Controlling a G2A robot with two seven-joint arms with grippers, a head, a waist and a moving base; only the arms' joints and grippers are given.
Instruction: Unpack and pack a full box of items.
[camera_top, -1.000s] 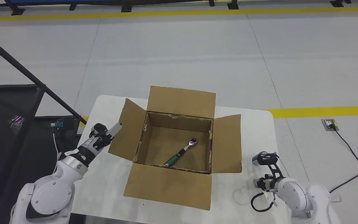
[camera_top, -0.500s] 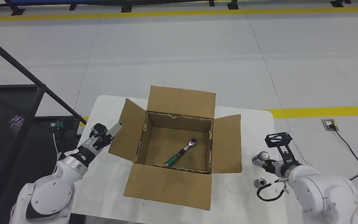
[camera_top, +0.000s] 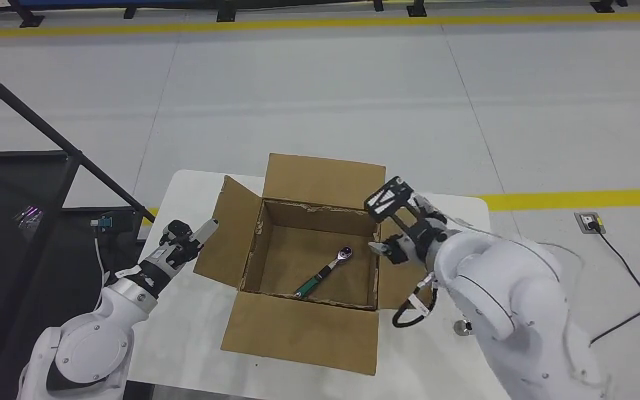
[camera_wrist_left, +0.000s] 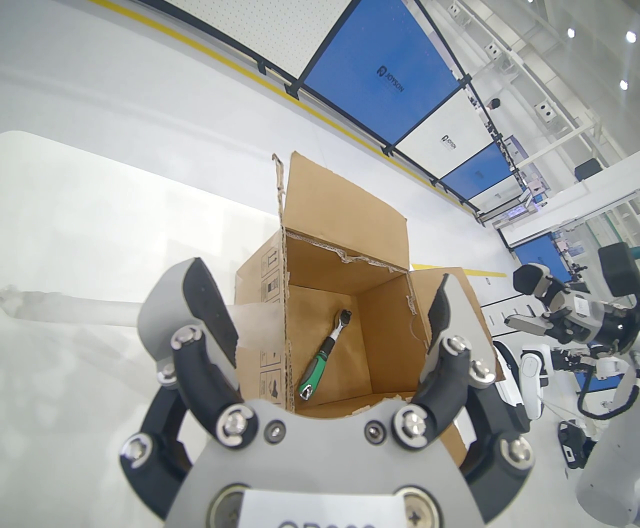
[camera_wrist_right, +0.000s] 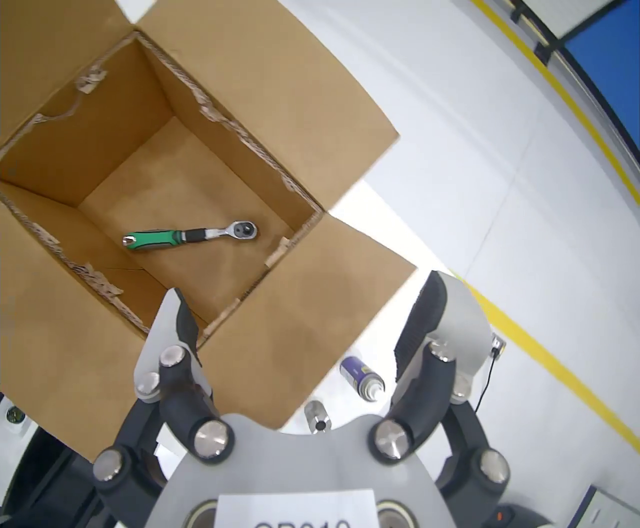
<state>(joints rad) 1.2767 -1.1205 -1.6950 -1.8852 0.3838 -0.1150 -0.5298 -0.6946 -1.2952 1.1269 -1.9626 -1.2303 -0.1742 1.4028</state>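
Observation:
An open cardboard box (camera_top: 325, 182) stands mid-table with all flaps folded out. A ratchet wrench (camera_top: 325, 272) with a green handle lies alone on its floor, also seen in the left wrist view (camera_wrist_left: 320, 357) and the right wrist view (camera_wrist_right: 185, 236). My right gripper (camera_top: 392, 222) hangs open over the box's right flap (camera_wrist_right: 310, 320), empty (camera_wrist_right: 305, 290). My left gripper (camera_top: 188, 236) is held high beside the left flap, open and empty (camera_wrist_left: 322, 280). A small spray can (camera_wrist_right: 362, 377) and a metal socket (camera_wrist_right: 316, 416) lie on the table right of the box.
The white table (camera_top: 200, 330) has bare room to the left of the box and along its front. The socket (camera_top: 462, 327) rests near the table's right front. A black frame and a cable stand off the table's left side.
The right arm has swung from the table's right front corner up and leftwards to above the box's right flap, leaving the can and socket behind. The left arm has kept still.

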